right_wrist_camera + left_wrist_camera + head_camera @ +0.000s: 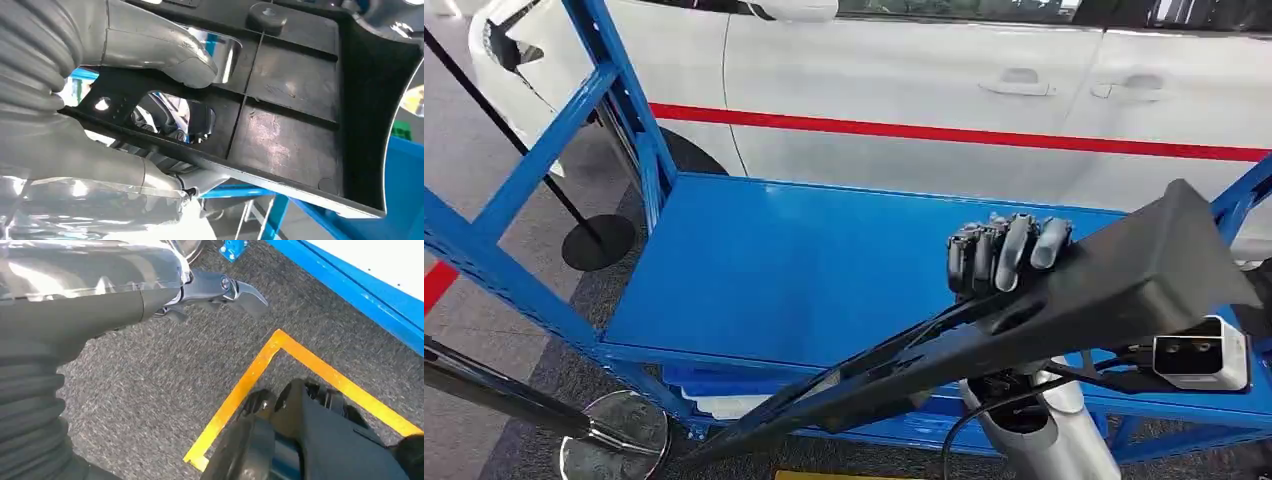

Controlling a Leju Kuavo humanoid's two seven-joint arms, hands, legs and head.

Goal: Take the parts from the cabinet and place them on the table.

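Black plastic, long and ribbed underneath, is the part (1064, 310) we carry: our right hand (1004, 252) is clamped on it, fingers curled over its upper edge and the thumb (165, 55) pressed on its inner face. It hangs tilted above the near right side of the blue rack (764, 270), not touching it. Our left hand (220, 292) hangs beside the body over the carpet, and its fingers stand open. We judge the taking step is underway; next we should carry the part to the table.
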